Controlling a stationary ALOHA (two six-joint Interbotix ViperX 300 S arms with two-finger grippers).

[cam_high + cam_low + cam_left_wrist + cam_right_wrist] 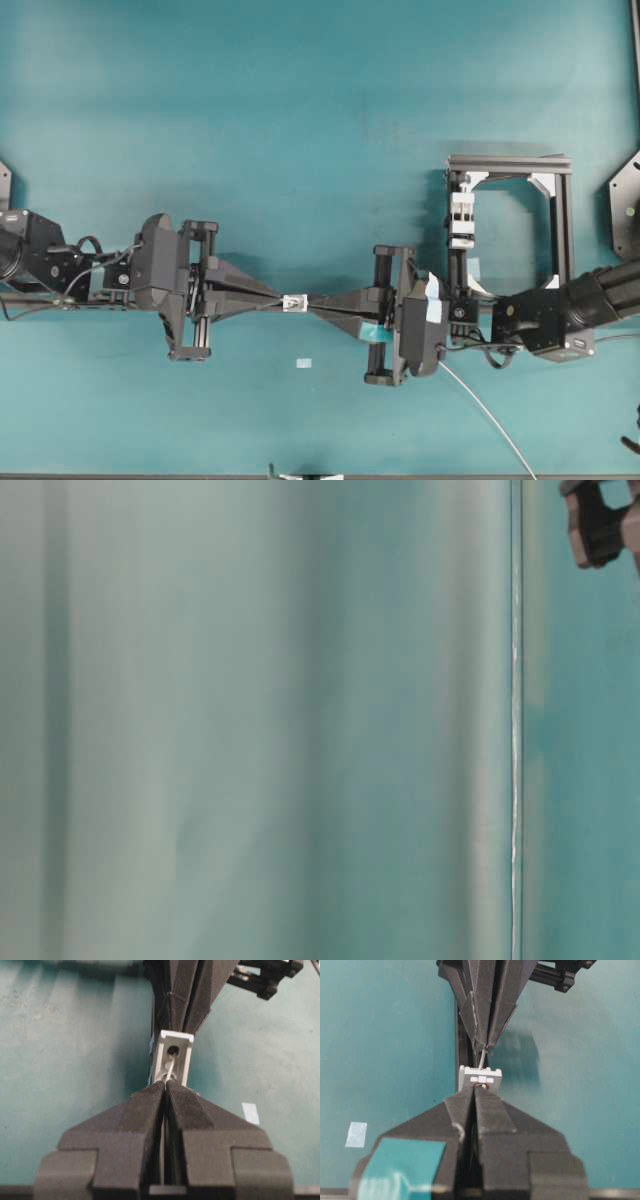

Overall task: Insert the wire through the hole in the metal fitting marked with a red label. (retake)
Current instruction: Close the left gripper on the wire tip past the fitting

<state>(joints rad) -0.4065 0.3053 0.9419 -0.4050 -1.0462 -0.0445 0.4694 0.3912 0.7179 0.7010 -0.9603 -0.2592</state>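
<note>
The small silvery metal fitting (296, 303) sits between my two grippers at mid-table. In the left wrist view the wire (170, 1067) comes out of the fitting's dark hole (173, 1051) and runs into my left gripper (165, 1085), which is shut on it. From the right wrist view my right gripper (475, 1090) is shut tight against the fitting (480, 1076), at a red ring, and a short length of wire (482, 1059) leads on to the left gripper's fingertips (477, 1042). The rest of the wire (485, 415) trails from behind the right gripper toward the front edge.
A black frame (562, 215) holding a tall white clamp block (462, 218) stands at the back right, close to the right arm. A small white tape scrap (304, 363) lies in front of the grippers. The table-level view is blurred, with a dark part (600, 520) at its top right.
</note>
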